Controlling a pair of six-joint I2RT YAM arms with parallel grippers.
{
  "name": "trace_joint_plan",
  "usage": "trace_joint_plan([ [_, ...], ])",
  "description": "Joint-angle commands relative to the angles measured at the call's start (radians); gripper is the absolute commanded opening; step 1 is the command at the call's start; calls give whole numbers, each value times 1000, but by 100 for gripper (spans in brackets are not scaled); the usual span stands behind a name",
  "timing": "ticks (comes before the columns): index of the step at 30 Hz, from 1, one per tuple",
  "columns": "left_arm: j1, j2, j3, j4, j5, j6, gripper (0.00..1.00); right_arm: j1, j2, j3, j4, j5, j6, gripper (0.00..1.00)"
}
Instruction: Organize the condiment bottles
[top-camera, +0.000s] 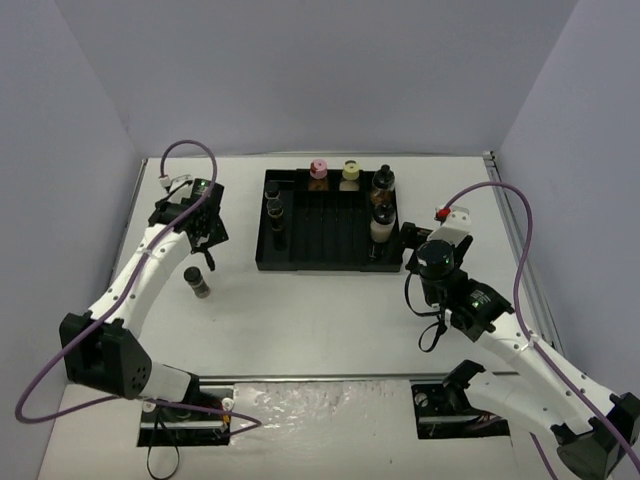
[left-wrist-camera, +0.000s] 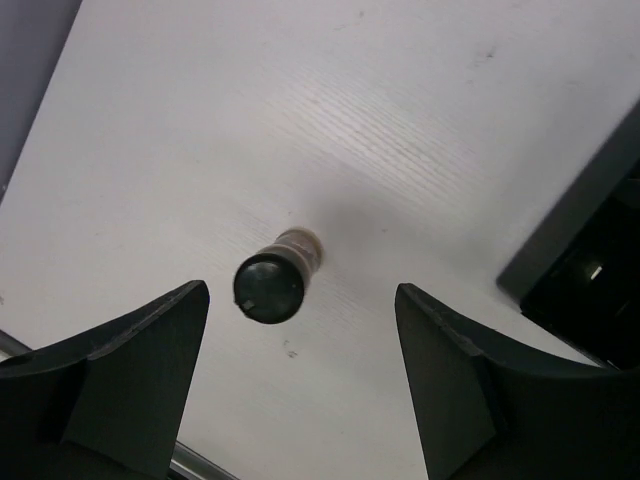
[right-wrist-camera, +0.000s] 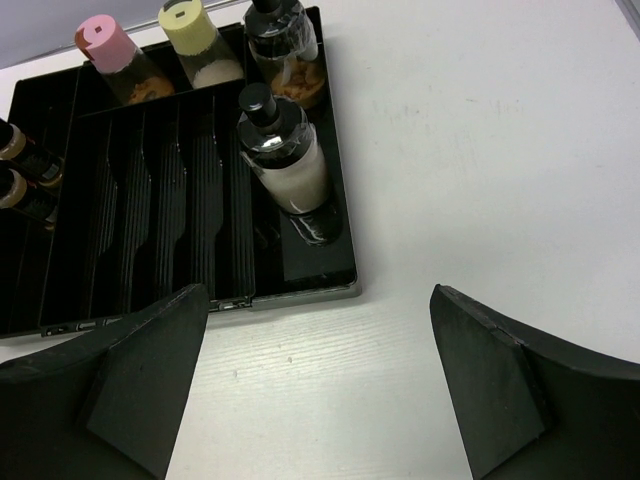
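Left pincer (top-camera: 207, 250), jaws apart, hung above the lone black-capped bottle (left-wrist-camera: 270, 288) left of the tray (top-camera: 320, 266), off-centre. Closing could've toppled it. Right pincer (right-wrist-camera: 318, 295) also apart, near the tray's right corner.

The left arm (top-camera: 140, 270) reaches forward from its base with the elbow bent and the wrist tipped downward. The left gripper (left-wrist-camera: 300, 295) has its jaws spread wide and grips nothing. The right arm (top-camera: 520, 350) stretches forward and inward (its wrist angled toward the middle). The right gripper (right-wrist-camera: 320, 295) is likewise spread wide and grips nothing.
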Motion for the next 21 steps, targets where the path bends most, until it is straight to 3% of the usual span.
trace_joint_plan([
  [1, 82, -78, -54, 15, 2, -36, 73, 6, -17, -8, 62, 5, 15, 90],
  [9, 141, -79, -176, 90, 103, -45, 74, 7, -13, -3, 64, -3, 12, 90],
  [21, 141, -34, -273, 185, 162, -78, 74, 7, -5, -10, 70, -5, 14, 90],
])
